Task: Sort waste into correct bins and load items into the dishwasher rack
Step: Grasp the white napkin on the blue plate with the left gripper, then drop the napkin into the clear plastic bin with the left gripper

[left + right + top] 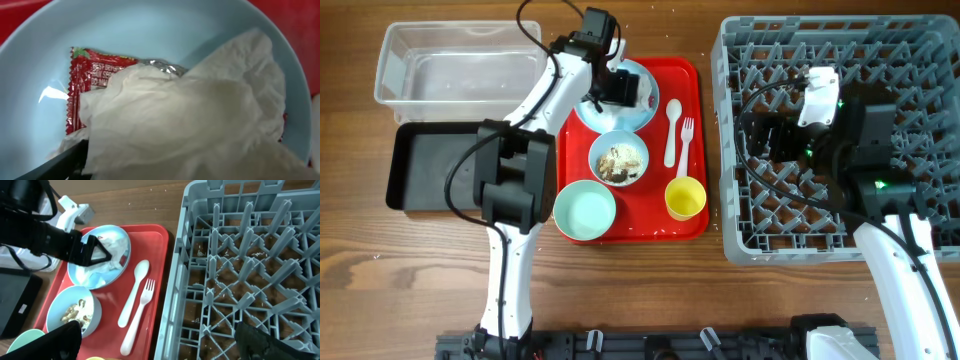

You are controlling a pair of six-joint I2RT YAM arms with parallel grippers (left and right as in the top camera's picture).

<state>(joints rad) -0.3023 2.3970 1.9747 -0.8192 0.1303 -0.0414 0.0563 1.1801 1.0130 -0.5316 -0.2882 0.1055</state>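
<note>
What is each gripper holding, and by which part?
Right gripper: open, nothing held, above the dishwasher rack. Left gripper: at the napkin on the plate; grip cannot be told.

I work over a wooden counter (400, 280), brown boards with a clear grain running from its left edge to its right. The wood shows bare at the front left corner and along the far edge. Light falls evenly across it, and only soft shadows lie on the boards.
</note>
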